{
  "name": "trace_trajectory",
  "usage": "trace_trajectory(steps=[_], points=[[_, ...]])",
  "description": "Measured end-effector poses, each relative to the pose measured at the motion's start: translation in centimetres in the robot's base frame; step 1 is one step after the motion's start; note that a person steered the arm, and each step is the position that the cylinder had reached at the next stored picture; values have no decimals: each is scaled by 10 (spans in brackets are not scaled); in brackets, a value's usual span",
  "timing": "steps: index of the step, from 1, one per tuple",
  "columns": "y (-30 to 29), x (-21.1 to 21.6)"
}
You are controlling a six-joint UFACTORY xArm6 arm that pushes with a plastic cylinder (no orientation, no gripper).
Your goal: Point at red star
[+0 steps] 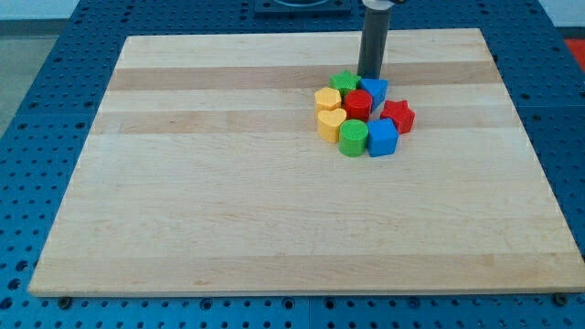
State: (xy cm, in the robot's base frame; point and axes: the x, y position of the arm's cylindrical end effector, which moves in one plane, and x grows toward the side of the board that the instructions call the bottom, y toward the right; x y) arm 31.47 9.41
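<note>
The red star (pixel 398 115) lies on the wooden board (pixel 228 183) at the right edge of a tight cluster of blocks. My tip (pixel 370 77) stands just above the cluster, between the green star (pixel 345 82) and the blue block (pixel 375 91), up and to the left of the red star and apart from it. The cluster also holds a red cylinder (pixel 357 104), a yellow block (pixel 326 98), a yellow heart (pixel 330 122), a green cylinder (pixel 353 136) and a blue cube (pixel 381 137).
The board lies on a blue perforated table (pixel 55 91). The rod rises from my tip out of the view's top.
</note>
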Motion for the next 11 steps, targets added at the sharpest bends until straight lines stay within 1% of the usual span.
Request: trace_trajectory(steps=[1, 3, 4, 6, 7, 8, 11], points=[[3, 0], [36, 0], [57, 12], [86, 64], [86, 93], [79, 109], [62, 109]])
